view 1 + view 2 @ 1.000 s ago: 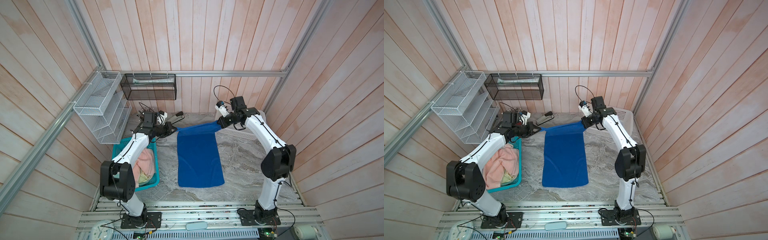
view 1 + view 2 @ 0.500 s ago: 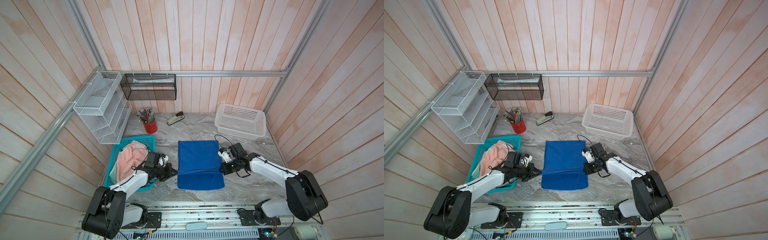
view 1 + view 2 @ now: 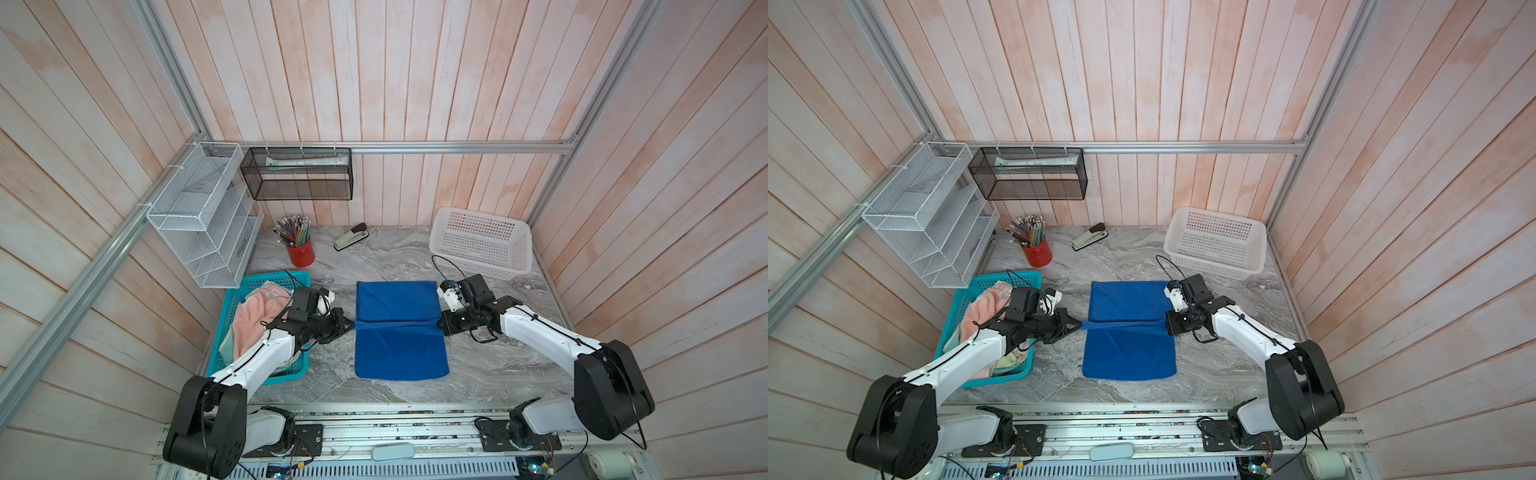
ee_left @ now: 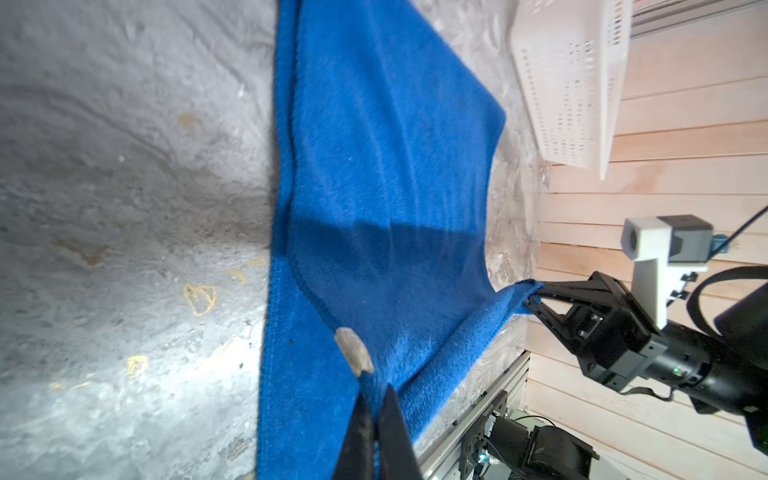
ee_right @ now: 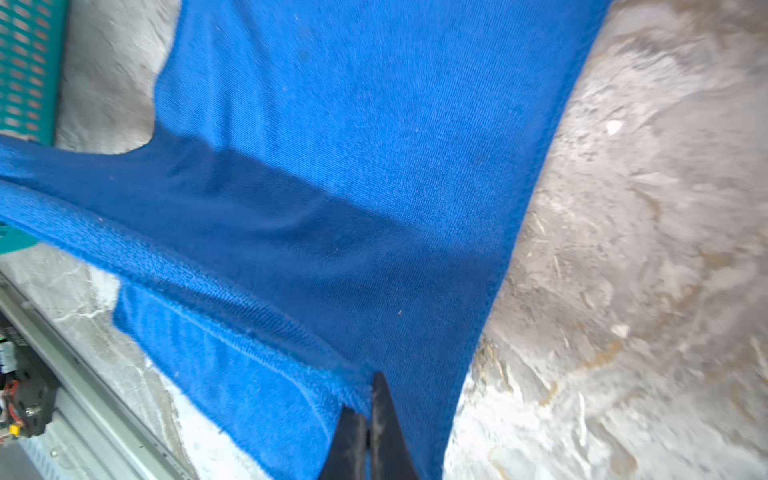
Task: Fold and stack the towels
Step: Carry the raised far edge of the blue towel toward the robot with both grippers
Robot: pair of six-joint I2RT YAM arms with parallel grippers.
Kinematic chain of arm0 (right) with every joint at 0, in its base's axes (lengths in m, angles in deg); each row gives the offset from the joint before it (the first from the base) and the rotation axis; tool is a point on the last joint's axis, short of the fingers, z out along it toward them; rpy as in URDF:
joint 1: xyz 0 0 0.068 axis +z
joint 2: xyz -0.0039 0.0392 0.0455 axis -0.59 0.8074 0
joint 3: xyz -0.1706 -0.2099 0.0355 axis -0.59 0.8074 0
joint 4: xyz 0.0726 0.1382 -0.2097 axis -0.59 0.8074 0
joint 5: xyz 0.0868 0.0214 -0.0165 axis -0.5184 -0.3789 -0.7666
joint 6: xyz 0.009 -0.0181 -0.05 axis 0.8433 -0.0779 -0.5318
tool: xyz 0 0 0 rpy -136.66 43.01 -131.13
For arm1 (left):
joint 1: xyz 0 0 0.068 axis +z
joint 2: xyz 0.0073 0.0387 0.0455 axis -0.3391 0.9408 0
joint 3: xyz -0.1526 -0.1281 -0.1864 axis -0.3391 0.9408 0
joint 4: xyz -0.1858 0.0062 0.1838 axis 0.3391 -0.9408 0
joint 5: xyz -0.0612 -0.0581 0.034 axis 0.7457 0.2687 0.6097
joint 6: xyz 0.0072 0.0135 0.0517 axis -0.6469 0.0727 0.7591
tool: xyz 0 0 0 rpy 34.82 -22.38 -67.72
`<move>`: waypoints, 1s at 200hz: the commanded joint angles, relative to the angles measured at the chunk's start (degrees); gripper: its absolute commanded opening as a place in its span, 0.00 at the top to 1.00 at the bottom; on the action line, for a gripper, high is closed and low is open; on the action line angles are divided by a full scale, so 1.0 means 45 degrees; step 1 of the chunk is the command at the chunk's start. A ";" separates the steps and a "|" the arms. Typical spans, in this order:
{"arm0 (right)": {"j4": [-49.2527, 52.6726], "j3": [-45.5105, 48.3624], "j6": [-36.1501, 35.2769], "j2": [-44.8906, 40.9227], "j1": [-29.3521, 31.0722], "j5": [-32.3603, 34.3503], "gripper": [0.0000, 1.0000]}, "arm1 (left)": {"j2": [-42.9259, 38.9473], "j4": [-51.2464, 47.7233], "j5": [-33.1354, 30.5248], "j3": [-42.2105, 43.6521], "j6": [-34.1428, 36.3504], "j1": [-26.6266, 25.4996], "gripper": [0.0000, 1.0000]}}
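At mid-table in both top views, find blue towel (image 3: 401, 349) (image 3: 1129, 353) lying with long axis front to back. Note one short edge stretched taut across its middle between left gripper (image 3: 352, 323) and right gripper (image 3: 439, 323); judge first fold half made. Count other towels (image 3: 249, 328) unfolded in teal basket (image 3: 266, 277), none stacked. From left wrist view, confirm left gripper (image 4: 377, 392) clenched on one corner. From right wrist view, confirm right gripper (image 5: 365, 399) clenched on the opposite corner.

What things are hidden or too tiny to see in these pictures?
- Towels in the teal basket: the left arm covers part of the pile in both top views, so no count.
- Blue towel: its raised flap hides what lies beneath, every view.
- Left gripper: beyond the right wrist view's edge.
- Black rack: pale item inside, too small to name.
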 commanded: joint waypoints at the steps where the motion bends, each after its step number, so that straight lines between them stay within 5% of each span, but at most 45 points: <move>1: 0.1263 0.0509 0.0878 -0.1248 0.0097 0.0587 1.00 | -0.0941 -0.1928 -0.0827 0.0078 0.0434 0.0088 1.00; 133: 0.0399 0.3314 0.3974 -0.1003 0.2432 -0.0100 1.00 | -0.1627 -0.1222 -0.1588 0.3195 -0.0840 -0.1757 1.00; 155: 0.0736 0.3481 0.4170 -0.1470 0.2526 0.0023 0.81 | -0.1645 -0.1424 -0.1607 0.3295 -0.0860 -0.1880 0.93; 172: 0.0925 0.3442 0.4416 -0.2027 0.2534 -0.0043 0.66 | -0.1833 -0.1673 -0.1693 0.3298 -0.0845 -0.1883 0.75; 200: 0.1103 0.3283 0.4606 -0.2548 0.2518 -0.0312 0.56 | -0.2022 -0.1938 -0.1918 0.3075 -0.0841 -0.1901 0.69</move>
